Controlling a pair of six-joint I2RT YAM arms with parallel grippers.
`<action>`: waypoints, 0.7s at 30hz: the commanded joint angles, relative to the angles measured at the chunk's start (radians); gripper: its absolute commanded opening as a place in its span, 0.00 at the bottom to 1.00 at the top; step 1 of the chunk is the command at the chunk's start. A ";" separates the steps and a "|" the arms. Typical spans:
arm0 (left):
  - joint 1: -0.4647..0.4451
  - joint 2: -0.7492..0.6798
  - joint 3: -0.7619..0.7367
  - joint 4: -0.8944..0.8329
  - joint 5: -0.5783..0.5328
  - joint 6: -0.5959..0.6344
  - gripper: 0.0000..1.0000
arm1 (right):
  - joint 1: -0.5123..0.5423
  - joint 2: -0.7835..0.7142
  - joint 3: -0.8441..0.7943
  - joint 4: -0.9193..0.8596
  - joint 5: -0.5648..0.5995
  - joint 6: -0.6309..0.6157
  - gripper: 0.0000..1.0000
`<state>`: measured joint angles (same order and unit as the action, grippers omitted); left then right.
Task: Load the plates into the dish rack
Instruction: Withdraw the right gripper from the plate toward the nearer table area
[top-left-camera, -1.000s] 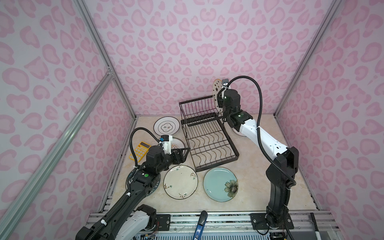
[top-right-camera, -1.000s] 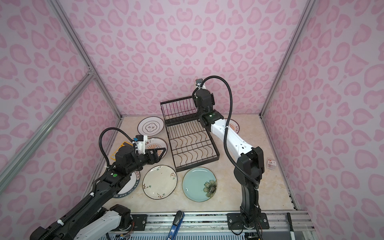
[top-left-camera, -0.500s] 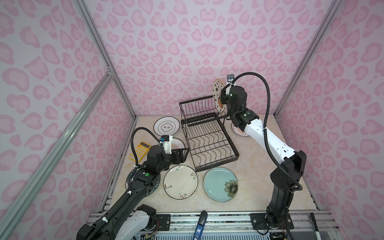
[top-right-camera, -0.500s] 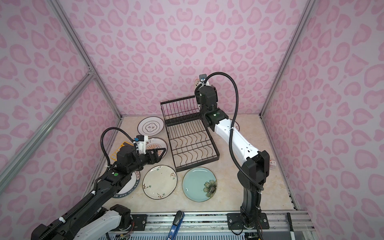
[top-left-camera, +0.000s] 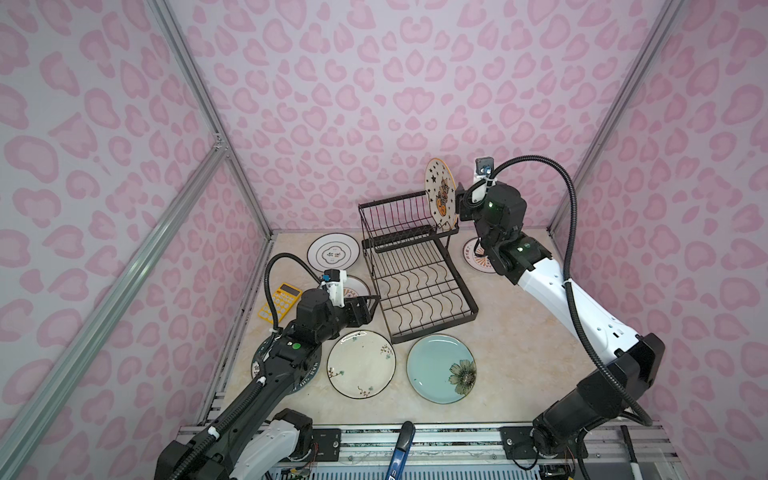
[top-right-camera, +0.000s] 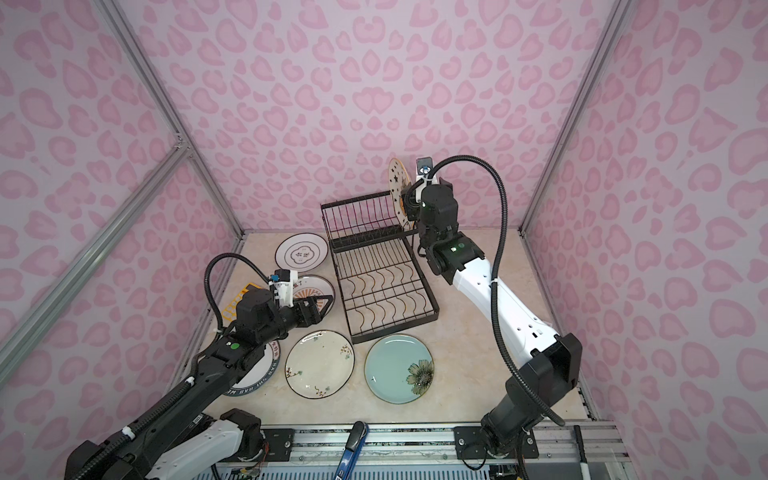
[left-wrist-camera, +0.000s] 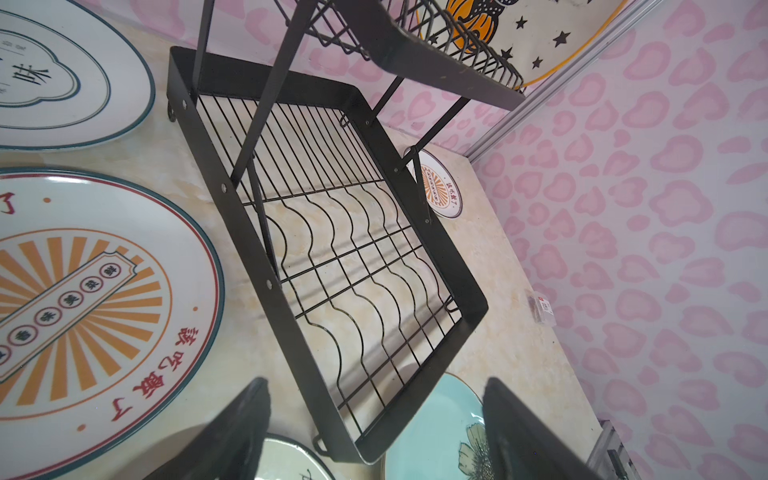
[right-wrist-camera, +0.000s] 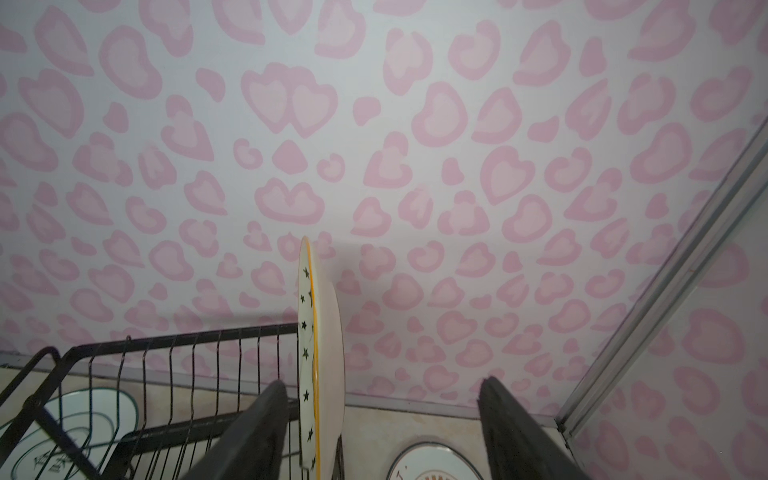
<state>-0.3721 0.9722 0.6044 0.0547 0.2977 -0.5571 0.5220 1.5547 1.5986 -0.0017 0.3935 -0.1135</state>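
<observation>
Right wrist view: the starred plate (right-wrist-camera: 309, 353) stands on edge in the raised basket of the dish rack (right-wrist-camera: 187, 338), just beside one finger of the right gripper (right-wrist-camera: 382, 384), whose jaws stand wide apart and clamp nothing (contact cannot be told). Its starred face shows better in the top and left wrist views. Six plates lie flat on the table (top-left-camera: 519, 353) around the rack: pale blue plate (top-left-camera: 440, 368) and cream floral plate (top-left-camera: 360, 363) in front, white ringed plate (top-left-camera: 333, 251) and sunburst plate (left-wrist-camera: 83, 291) left, second sunburst plate (left-wrist-camera: 440, 187) right, green-rimmed plate (top-right-camera: 257, 376) under the left arm, this last in top views only. The left gripper (left-wrist-camera: 376, 380), jaws apart and empty, hovers near the rack's front left corner.
</observation>
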 joint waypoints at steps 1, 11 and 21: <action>0.000 0.013 -0.004 0.047 -0.015 0.000 0.82 | -0.010 -0.087 -0.134 0.047 -0.065 0.062 0.73; -0.001 0.075 -0.037 0.167 0.013 -0.043 0.82 | -0.060 -0.323 -0.587 0.112 -0.273 0.269 0.74; -0.052 0.117 -0.042 0.105 -0.017 -0.031 0.82 | -0.112 -0.403 -0.855 0.218 -0.480 0.460 0.76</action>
<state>-0.4080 1.0847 0.5632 0.1776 0.2943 -0.5991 0.4118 1.1603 0.7750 0.1474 -0.0044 0.2775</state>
